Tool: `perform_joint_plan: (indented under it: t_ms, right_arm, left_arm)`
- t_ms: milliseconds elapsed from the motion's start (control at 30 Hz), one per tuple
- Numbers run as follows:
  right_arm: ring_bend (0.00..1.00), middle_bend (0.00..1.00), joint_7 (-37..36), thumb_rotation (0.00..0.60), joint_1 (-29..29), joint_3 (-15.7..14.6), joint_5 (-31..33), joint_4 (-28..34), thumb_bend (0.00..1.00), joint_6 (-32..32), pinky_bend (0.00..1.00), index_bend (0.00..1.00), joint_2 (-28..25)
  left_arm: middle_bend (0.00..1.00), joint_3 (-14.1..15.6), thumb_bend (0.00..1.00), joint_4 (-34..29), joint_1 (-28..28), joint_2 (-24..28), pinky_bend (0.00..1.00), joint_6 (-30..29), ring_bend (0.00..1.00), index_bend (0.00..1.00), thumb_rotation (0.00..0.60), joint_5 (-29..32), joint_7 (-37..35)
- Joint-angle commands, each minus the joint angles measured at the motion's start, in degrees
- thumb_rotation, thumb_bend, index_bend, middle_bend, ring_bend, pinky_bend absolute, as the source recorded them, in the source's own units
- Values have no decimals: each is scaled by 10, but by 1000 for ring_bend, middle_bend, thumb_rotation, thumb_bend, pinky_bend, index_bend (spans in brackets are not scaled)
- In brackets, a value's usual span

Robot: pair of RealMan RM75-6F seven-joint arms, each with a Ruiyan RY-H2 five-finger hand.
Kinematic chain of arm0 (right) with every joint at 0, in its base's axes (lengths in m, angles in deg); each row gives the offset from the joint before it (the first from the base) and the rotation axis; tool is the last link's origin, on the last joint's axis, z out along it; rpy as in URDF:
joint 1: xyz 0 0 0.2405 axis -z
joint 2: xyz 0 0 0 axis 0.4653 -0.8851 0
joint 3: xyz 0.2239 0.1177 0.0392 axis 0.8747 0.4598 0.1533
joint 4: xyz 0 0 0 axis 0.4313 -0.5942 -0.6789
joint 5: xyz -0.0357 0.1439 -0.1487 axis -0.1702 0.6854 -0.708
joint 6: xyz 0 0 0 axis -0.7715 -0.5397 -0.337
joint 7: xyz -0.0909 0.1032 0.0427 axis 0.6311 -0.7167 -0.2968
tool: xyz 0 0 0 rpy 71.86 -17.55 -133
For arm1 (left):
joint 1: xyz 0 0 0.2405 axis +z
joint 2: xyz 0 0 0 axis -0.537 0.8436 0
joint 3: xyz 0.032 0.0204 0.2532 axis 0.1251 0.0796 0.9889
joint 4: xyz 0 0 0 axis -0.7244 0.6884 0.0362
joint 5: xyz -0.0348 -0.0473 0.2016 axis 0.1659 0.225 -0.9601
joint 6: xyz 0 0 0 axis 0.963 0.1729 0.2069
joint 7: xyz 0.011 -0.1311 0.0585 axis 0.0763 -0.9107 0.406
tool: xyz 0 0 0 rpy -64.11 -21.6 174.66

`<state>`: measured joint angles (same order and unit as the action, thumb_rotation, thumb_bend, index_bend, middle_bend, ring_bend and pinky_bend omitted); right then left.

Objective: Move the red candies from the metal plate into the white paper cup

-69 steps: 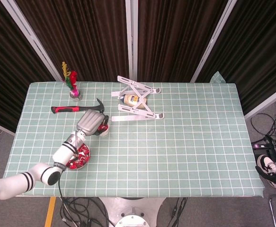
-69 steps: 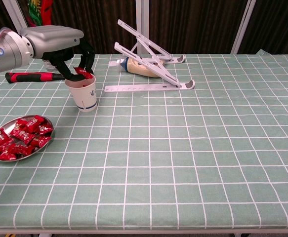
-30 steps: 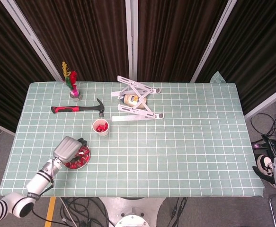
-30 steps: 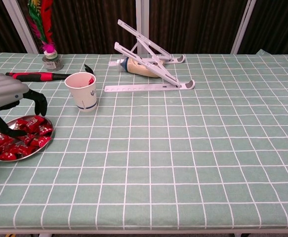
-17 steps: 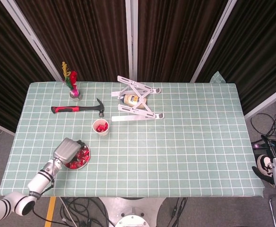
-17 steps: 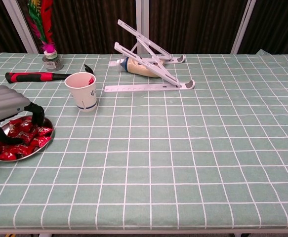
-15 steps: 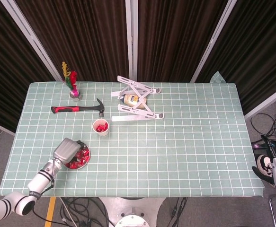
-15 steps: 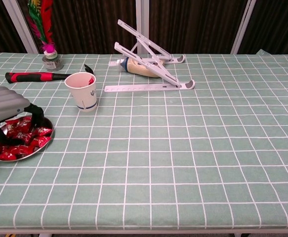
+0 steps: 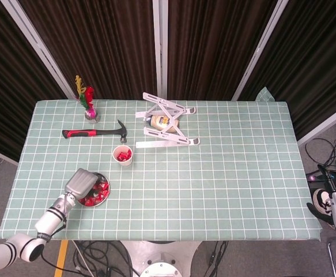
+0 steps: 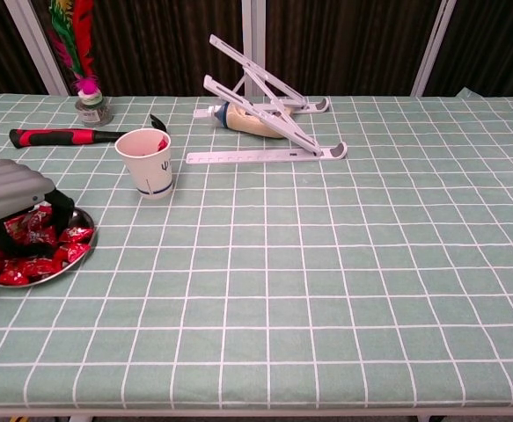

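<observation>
The metal plate (image 10: 78, 256) lies at the table's front left and carries a pile of red candies (image 10: 29, 263). My left hand (image 10: 14, 204) is down on the plate with its fingers curled into the pile, and red wrappers show between fingers and thumb. From the head view the left hand (image 9: 80, 183) covers the left part of the plate (image 9: 105, 194). The white paper cup (image 10: 148, 164) stands upright behind and to the right of the plate, with red candy inside (image 9: 122, 154). My right hand (image 9: 321, 203) hangs off the table's right edge, too small to read.
A red-handled hammer (image 10: 69, 135) lies behind the cup. A small pot with feathers (image 10: 89, 107) stands at the back left. A white folding stand (image 10: 265, 105) with a bottle (image 10: 247, 122) under it sits at the back centre.
My left hand left the cup, dropped onto the plate and put its fingers into the candies. The cup and the other objects have not moved.
</observation>
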<state>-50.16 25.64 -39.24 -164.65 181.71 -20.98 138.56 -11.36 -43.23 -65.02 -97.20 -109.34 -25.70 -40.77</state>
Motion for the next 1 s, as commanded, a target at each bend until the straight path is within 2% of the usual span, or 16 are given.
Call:
perform_joint_plan:
  t_ms: [33,300,533,667,800,1000]
  right_arm:
    - [173,306,0,600,-1,0,0,0,101,0,452,84,0]
    - [172,306,-3,600,-1,0,-2,-2,101,-1,452,84,0]
    - [173,306,-6,600,-1,0,-3,-4,101,0,452,84,0]
    - [173,306,-11,600,-1,-1,-3,-8,101,-1,452,84,2]
    - [173,308,-14,600,-1,0,-3,-10,101,0,452,84,2]
    - [173,309,-22,600,1,0,1,-16,101,-1,452,84,3]
  left_arm:
    - [639,0,350,4,2,-2,1000,-3,957,615,600,-4,-6]
    - [705,-8,397,-5,7,8,1000,-20,965,656,600,-12,-30]
    - [723,-27,407,-79,4,58,1000,-30,965,659,600,-11,-54]
    - [723,-51,407,-123,-11,85,1000,-39,965,659,600,-17,-52]
    - [722,-83,408,-149,-42,95,1000,-23,964,658,600,-10,-41]
    - [714,-129,408,-133,-101,71,1000,30,964,657,600,27,-28]
